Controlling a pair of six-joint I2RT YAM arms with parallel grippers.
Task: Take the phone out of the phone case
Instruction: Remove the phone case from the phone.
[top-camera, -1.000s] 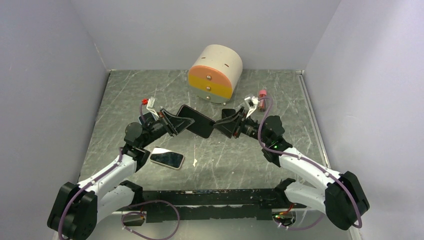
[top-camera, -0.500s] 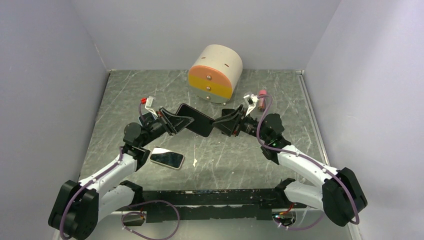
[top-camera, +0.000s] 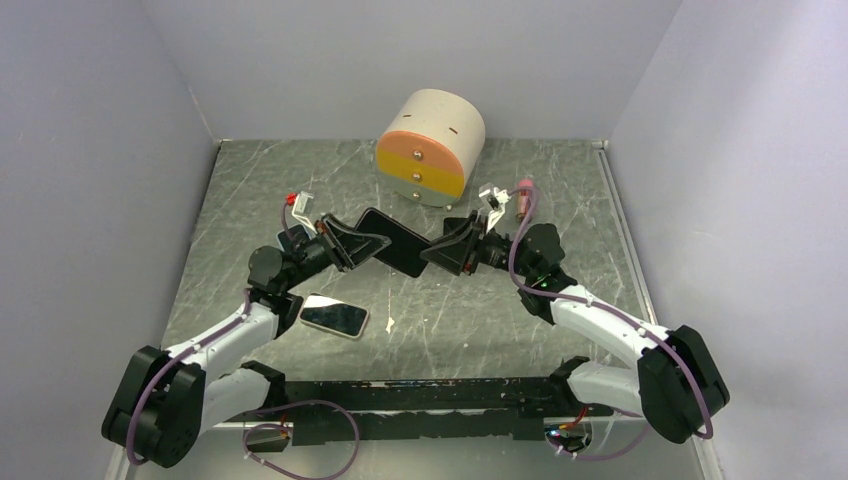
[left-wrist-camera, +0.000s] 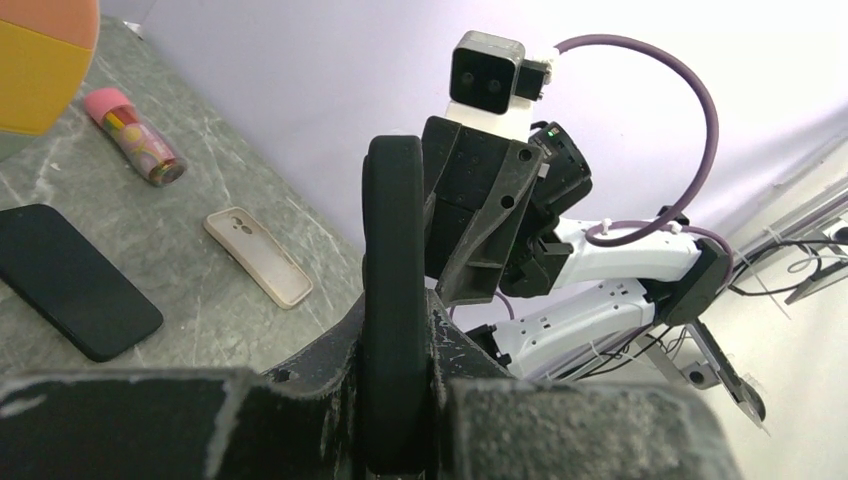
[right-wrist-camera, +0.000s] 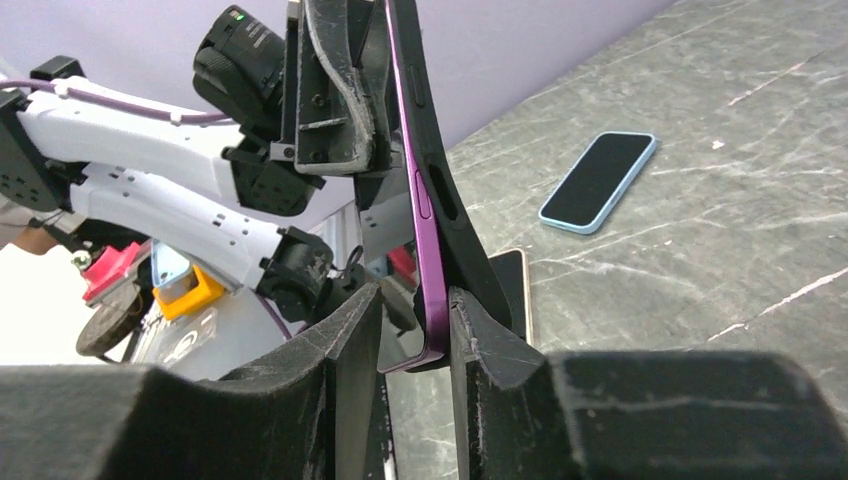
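A black phone case (top-camera: 390, 242) with a purple-rimmed phone (right-wrist-camera: 415, 190) in it hangs above the table between both arms. My left gripper (top-camera: 350, 245) is shut on the case's left end; in the left wrist view the case (left-wrist-camera: 395, 250) stands edge-on between the jaws of that gripper (left-wrist-camera: 398, 330). My right gripper (top-camera: 437, 252) is open around the right end. In the right wrist view the case (right-wrist-camera: 470, 240) bends away from the phone's corner and rests against one finger (right-wrist-camera: 485, 345). A narrow gap shows at the other finger.
A second phone (top-camera: 334, 316) in a light blue case lies near the left arm. A drum-shaped drawer unit (top-camera: 430, 148) stands at the back. A pink tube (top-camera: 523, 190), a beige case (left-wrist-camera: 258, 257) and a black phone (left-wrist-camera: 75, 282) lie on the table. A white scrap (top-camera: 389, 323) lies mid-table.
My right gripper has slid a little to the left over the phone's end, and its jaws have narrowed slightly. The left gripper has kept its hold and barely moved.
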